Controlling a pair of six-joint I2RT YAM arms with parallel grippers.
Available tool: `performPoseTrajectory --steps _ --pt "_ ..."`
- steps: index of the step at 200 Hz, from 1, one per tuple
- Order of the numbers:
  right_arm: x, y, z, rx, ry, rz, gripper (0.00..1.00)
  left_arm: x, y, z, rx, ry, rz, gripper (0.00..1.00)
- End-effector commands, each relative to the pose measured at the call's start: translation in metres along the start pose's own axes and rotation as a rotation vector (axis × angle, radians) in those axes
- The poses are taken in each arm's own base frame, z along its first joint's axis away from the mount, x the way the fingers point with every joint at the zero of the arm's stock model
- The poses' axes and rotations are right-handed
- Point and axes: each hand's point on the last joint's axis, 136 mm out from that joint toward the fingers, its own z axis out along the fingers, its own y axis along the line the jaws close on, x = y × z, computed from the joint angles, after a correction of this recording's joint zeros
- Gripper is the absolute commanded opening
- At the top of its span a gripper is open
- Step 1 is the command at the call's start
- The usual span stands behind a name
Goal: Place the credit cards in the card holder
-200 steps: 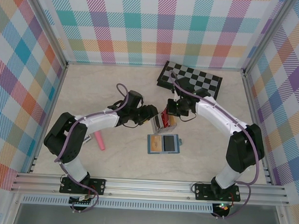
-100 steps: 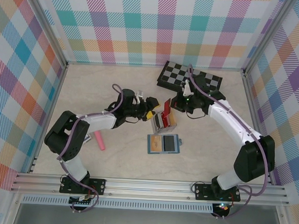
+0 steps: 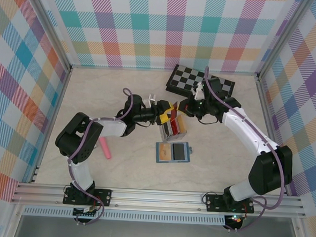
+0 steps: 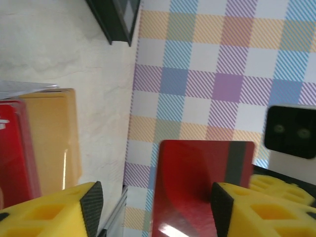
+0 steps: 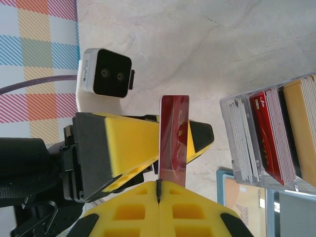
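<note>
The right end effector (image 5: 159, 185) is clamped narrow on the lower edge of a red card (image 5: 174, 138). It holds the card upright over the tabletop (image 3: 95, 93) at the middle of the top view, just above the grey rack (image 3: 164, 133). The left end effector (image 4: 157, 200) meets it from the left with its fingers well apart. The card stands at their tips and overlaps the right-hand finger in the left wrist view; whether either pad touches it cannot be told.

The teal wallet (image 3: 173, 151) lies open and flat just below the rack, apart from both end effectors. In the right wrist view it is cut off at the lower right corner.

The rack holds upright white cards (image 5: 242, 143), red cards (image 5: 269, 133) and tan cards (image 5: 301, 128), the tan ones clipped by the right edge.

Open tabletop lies at the left and lower right. A chessboard (image 3: 200, 83) sits by the back wall at upper centre, near the right arm. A pink stick (image 3: 104, 147) lies at lower left beside the left arm.
</note>
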Motion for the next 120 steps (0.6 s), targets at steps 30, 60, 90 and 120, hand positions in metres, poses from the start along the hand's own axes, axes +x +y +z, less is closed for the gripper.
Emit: performPoseTrajectory --steps 30,60,90,120 --pt "0.001 0.002 -0.004 -0.046 -0.004 0.021 0.00 0.002 -0.044 -0.004 0.138 0.017 0.069 0.46" --pt "0.001 -0.003 -0.003 -0.033 -0.007 0.031 0.00 0.002 -0.048 -0.005 0.146 0.015 0.072 0.35" --pt "0.002 -0.004 -0.003 -0.040 0.000 0.036 0.00 0.002 -0.049 -0.006 0.150 0.013 0.065 0.17" --pt "0.001 -0.002 -0.007 -0.060 -0.006 0.047 0.04 0.002 -0.052 -0.008 0.170 0.008 0.049 0.04"
